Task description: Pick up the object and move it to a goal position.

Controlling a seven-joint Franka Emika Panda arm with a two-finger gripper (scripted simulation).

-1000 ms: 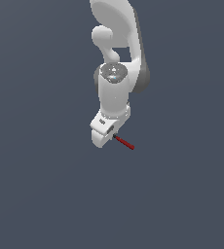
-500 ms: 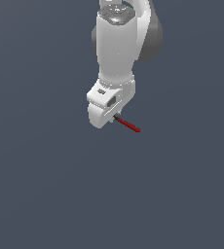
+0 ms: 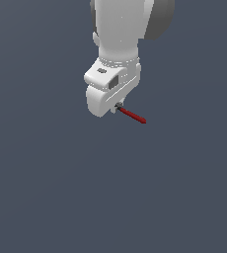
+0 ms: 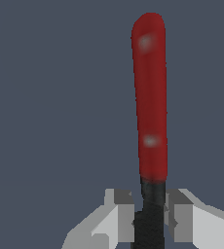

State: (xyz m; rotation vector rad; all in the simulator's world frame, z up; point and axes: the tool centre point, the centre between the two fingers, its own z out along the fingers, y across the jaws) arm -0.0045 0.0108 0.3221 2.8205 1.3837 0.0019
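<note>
The stick (image 4: 150,104) looked like a very light, rigid thing: thin, straight and smooth, with small glints on its red half that suggested a slick surface, so it would likely pivot or slide if pinched loosely. Being so slender, it offered little area to the pads, and the sensible place to hold it seemed the black half, square across its width, with the red half left free. That was how it sat: in the wrist view the end effector (image 4: 149,216) was closed on the black end, a finger (image 4: 121,214) pressing each side, and the red part ran straight out beyond the fingertips. In the exterior view the stick (image 3: 132,115) jutted from under the end effector (image 3: 116,105) toward the exterior view's right and slightly downward, clear of any surface; no counter edge or goal marker could be made out against the plain dark background. The arm (image 3: 121,29) hung nearly vertical from above, its wrist pointing down, the hand turned a little about its axis.
</note>
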